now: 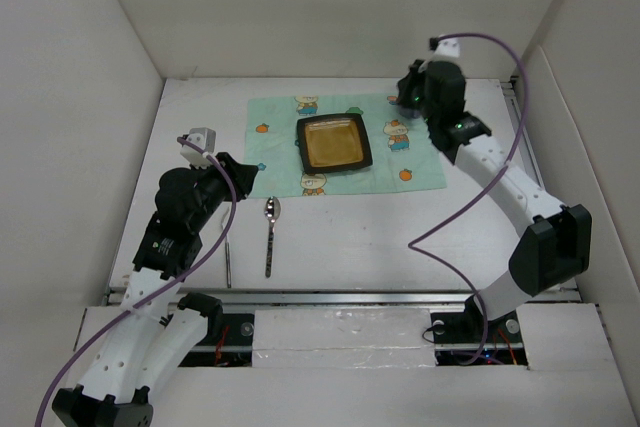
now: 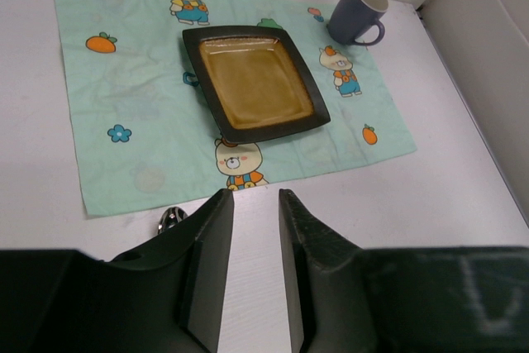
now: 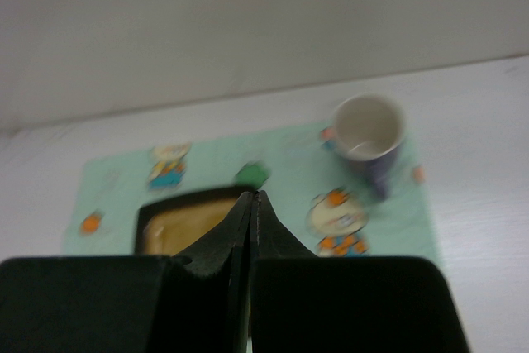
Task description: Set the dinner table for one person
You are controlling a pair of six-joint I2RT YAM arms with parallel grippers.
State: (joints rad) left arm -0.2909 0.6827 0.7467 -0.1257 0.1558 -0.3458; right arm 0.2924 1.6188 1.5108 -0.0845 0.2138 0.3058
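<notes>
A square brown plate point(image 1: 334, 142) with a dark rim lies on a mint-green cartoon mat point(image 1: 270, 122) on the white dinner table point(image 1: 400, 237). A grey-blue mug point(image 2: 357, 12) stands upright at the mat's far right corner; it also shows in the right wrist view point(image 3: 369, 134), and the right arm hides it from above. A metal spoon point(image 1: 271, 232) lies on the table just below the mat. My left gripper point(image 1: 245, 175) is open and empty, above the table near the mat's near edge point(image 2: 254, 194). My right gripper point(image 1: 403, 99) is shut and empty, raised near the mug point(image 3: 252, 196).
A thin metal utensil point(image 1: 228, 252) lies left of the spoon, its top end under my left gripper. White walls enclose the table on the left, back and right. The right arm's purple cable point(image 1: 450, 222) loops over the table's right side.
</notes>
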